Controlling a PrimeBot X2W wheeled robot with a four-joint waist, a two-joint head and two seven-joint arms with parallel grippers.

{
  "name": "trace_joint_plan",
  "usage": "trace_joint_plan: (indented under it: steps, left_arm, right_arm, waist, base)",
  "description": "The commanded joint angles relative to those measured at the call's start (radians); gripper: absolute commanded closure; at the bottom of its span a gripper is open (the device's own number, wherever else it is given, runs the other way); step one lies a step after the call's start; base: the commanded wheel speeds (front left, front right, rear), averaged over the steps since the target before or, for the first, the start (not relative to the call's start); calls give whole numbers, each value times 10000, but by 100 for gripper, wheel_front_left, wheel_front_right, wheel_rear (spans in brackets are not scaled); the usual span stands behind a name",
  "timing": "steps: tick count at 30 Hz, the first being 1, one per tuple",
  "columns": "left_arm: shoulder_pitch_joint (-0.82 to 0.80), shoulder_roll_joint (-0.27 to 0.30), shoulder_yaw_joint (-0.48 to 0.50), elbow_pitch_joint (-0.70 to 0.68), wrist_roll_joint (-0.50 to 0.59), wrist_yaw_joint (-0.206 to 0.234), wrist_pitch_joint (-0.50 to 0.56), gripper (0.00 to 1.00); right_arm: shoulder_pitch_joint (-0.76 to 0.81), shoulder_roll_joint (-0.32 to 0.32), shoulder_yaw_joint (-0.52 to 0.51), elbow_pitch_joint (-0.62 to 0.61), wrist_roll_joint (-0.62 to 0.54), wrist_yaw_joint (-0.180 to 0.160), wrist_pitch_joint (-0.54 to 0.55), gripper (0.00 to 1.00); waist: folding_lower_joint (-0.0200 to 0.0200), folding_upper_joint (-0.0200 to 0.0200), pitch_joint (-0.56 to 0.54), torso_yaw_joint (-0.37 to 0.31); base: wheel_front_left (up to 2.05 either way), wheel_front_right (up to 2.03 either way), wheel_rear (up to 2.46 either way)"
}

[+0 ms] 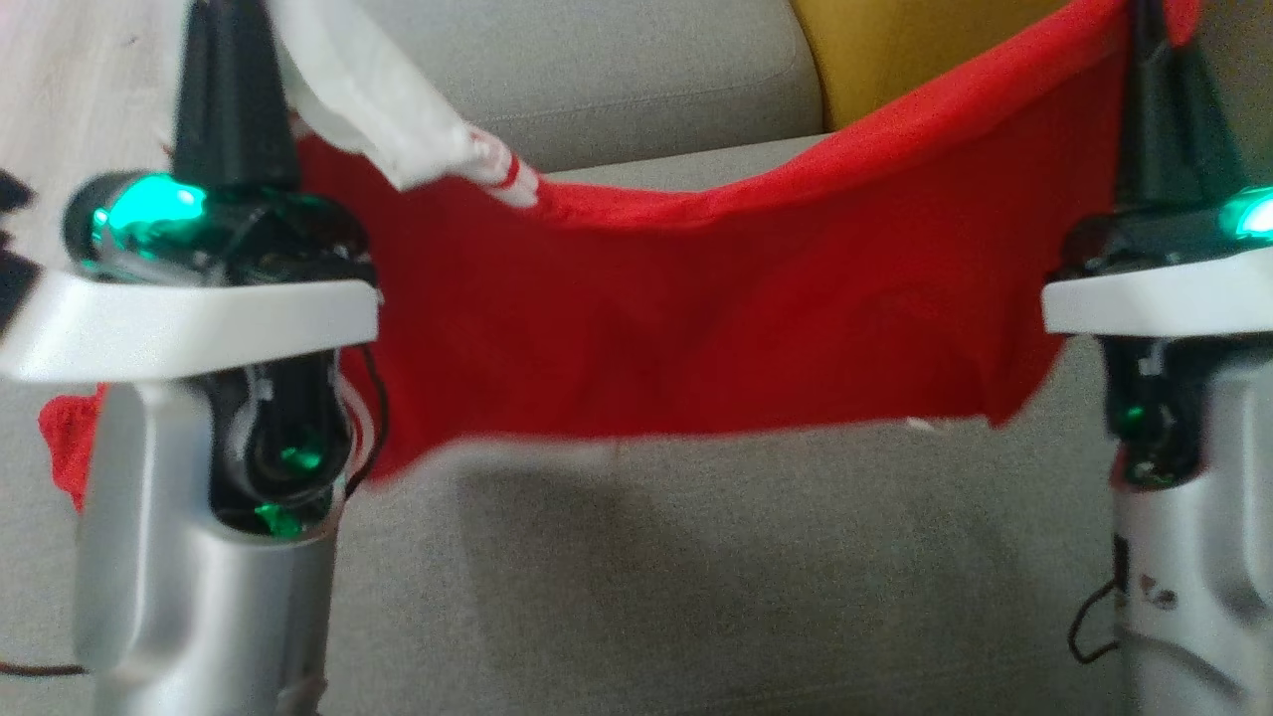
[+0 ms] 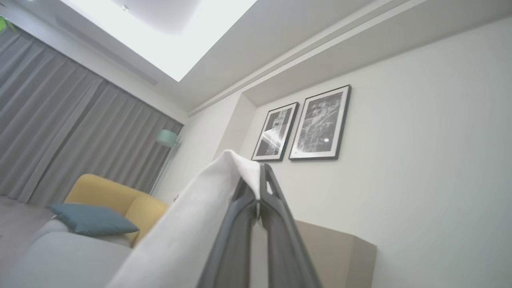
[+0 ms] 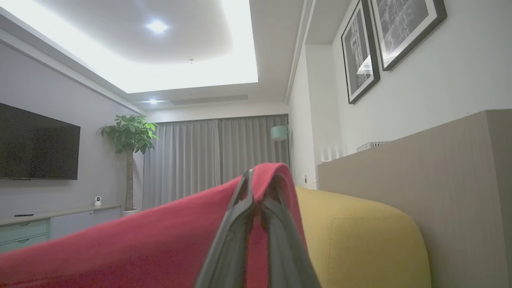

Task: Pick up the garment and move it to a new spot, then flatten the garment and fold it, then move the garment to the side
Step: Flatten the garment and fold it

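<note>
Evidently mid-carry, the red garment (image 1: 696, 318) hung stretched in the air above the grey sofa seat (image 1: 716, 577), presumably spread wide so that it could be laid down flat. The left gripper (image 2: 258, 188) was clamped on its white sleeve (image 1: 378, 89) at the left. The right gripper (image 3: 260, 192) pinched the red edge at the far right, near the yellow armchair (image 1: 895, 60).

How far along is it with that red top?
Pickup looks done: the red fabric garment with a white sleeve hangs stretched between the left claw and right claw, both clamped on it, above the grey fabric sofa. Setting it down, flattening, folding and moving aside remain.
</note>
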Motion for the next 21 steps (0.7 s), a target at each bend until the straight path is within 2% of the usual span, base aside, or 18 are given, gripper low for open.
trace_joint_plan:
  steps: [1,6,10,16,21]
  left_arm:
    - [-618,120,387,-460,-32,82,128,100]
    - [-1390,264,470,-1317,-40,598,967,100]
    - [-2262,585,594,-798,-39,700,1561,100]
    - [-4039,1236,620,1505,-38,434,2396,100]
    - [-6386,1874,573,3987,293,-145,2451,100]
  right_arm:
    - [-445,-35,154,-494,-4,-6,158,100]
    - [-580,-18,-269,-1447,263,-6,1165,100]
    - [-1105,-15,-749,-1239,301,-6,1783,100]
    - [-2989,-14,-1223,628,145,-6,2374,100]
    - [-5661,-14,-1513,3158,-827,-6,1809,100]
  waist:
    - [0,-1,-31,2]
    - [0,-1,24,-4]
    - [0,-1,363,-26]
    - [0,-1,1717,46]
    - [0,-1,3167,285]
  base:
    - [0,0,0]
    - [0,0,0]
    - [0,0,0]
    - [0,0,0]
    - [0,0,0]
